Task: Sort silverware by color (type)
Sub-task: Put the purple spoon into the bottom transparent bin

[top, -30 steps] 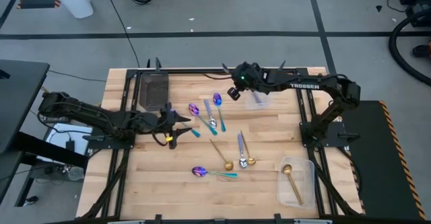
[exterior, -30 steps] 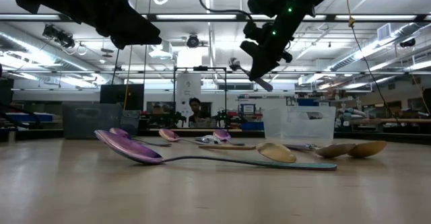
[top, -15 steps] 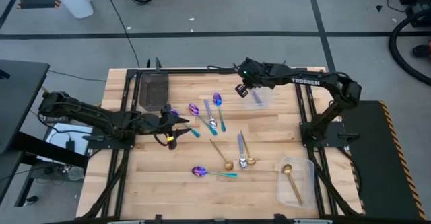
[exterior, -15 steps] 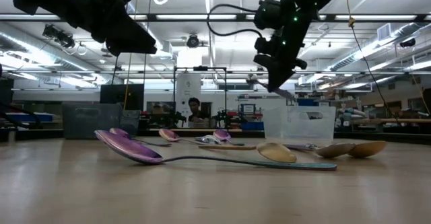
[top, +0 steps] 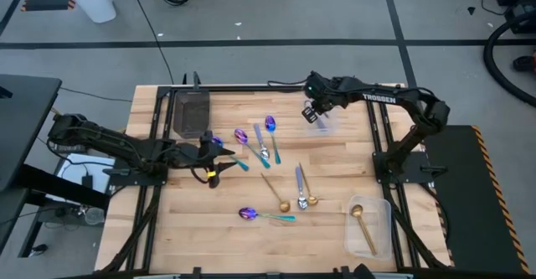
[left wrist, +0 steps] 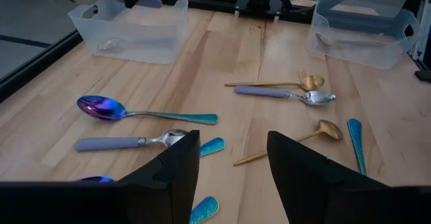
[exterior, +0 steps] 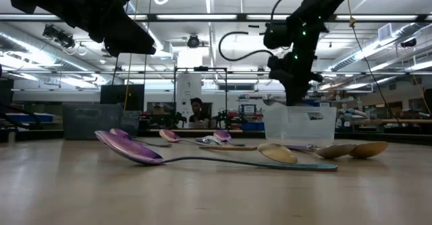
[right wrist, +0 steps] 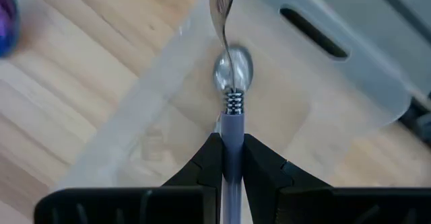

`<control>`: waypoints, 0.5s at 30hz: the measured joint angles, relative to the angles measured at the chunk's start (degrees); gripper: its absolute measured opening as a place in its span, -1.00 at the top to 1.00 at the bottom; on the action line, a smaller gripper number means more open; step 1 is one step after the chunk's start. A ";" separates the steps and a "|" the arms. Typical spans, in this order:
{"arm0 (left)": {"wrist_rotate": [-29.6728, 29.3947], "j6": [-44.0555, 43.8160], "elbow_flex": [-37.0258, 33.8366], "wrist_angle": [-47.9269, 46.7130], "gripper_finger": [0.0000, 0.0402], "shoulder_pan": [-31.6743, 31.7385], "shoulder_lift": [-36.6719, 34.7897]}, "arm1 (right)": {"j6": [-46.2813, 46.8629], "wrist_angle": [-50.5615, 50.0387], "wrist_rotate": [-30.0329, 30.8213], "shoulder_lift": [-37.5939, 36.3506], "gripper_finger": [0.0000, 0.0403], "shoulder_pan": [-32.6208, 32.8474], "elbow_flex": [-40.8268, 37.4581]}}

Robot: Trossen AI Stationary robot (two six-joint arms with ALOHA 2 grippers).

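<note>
Where pinched: spoon (right wrist: 231,109) in right end effector (right wrist: 230,158).

I'm looking at a pale wooden table (top: 327,178). On it, at the far left, lies a dark tray (top: 191,113); at the far right a clear bin (top: 322,122); at the near right corner another clear bin (top: 369,226). Loose spoons (top: 268,166) lie scattered across the middle: teal-handled purple ones, lavender-handled silver ones and gold ones, some touching or crossing each other.

A wooden table (top: 327,170) stands on grey floor (top: 276,19); strip lights (exterior: 202,17) line the ceiling.
</note>
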 joint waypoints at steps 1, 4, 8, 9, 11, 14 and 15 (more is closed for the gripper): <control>0.00 -0.01 0.00 -0.03 0.10 -0.03 0.00 | 0.26 0.07 -0.63 0.00 0.76 -0.27 -0.74; 0.00 -0.01 0.00 -0.02 0.10 -0.03 0.00 | 0.42 0.41 -1.07 0.00 0.76 -0.62 -2.72; 0.00 -0.68 0.00 0.00 0.10 0.00 0.00 | 0.44 2.69 -3.22 0.00 0.76 -1.19 -5.43; 0.00 -0.83 0.00 0.00 0.10 -0.01 0.00 | 0.44 3.61 -3.73 0.00 0.76 -1.28 -6.12; 0.00 -0.89 0.00 0.02 0.10 -0.02 0.00 | 0.46 4.84 -4.10 0.00 0.76 -1.53 -7.48; -0.01 -0.99 0.00 0.02 0.10 0.00 0.00 | 1.27 6.01 -5.47 0.00 0.76 -2.09 -9.22; 0.00 -0.99 0.00 0.02 0.10 0.00 0.00 | 1.52 6.18 -5.94 0.00 0.76 -2.28 -9.64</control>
